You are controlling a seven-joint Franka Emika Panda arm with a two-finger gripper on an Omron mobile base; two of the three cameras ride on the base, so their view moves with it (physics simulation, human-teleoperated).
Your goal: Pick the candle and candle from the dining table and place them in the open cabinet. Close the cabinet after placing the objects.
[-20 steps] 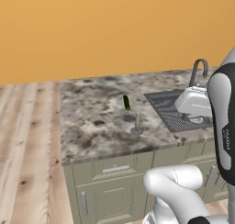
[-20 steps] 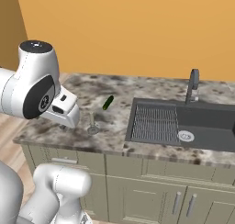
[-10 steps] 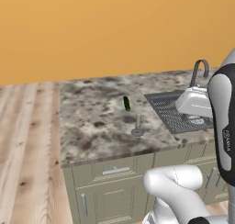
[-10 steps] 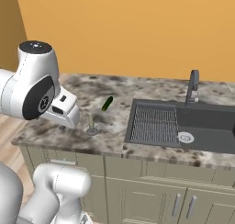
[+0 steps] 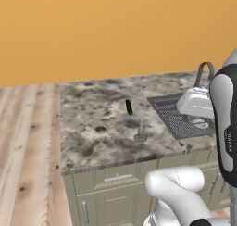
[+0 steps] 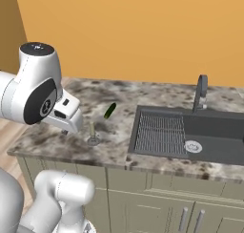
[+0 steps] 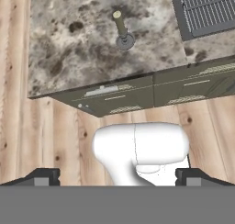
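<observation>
A pale greyish candle (image 5: 140,129) (image 6: 92,133) (image 7: 121,30) stands upright on a round silver-grey holder, near the front edge of the dining table's stone top (image 5: 92,128) (image 6: 51,142) (image 7: 69,53). My gripper (image 7: 118,178) hangs high over the floor in front of the table and looks straight down. It is open, its two dark tips are spread wide, and nothing is between them. The candle lies well ahead of the fingers and apart from them. The white hand (image 6: 66,115) (image 5: 196,103) hovers in front of the table. The open cabinet is out of view.
A dark green oblong thing (image 5: 128,107) (image 6: 109,111) lies on the stone behind the candle. A dark sink (image 5: 178,115) (image 6: 190,135) (image 7: 206,7) with a curved grey faucet (image 5: 204,72) (image 6: 201,90) takes up the table's right part. Olive-grey drawer fronts (image 7: 137,92) face a wood floor (image 5: 25,151).
</observation>
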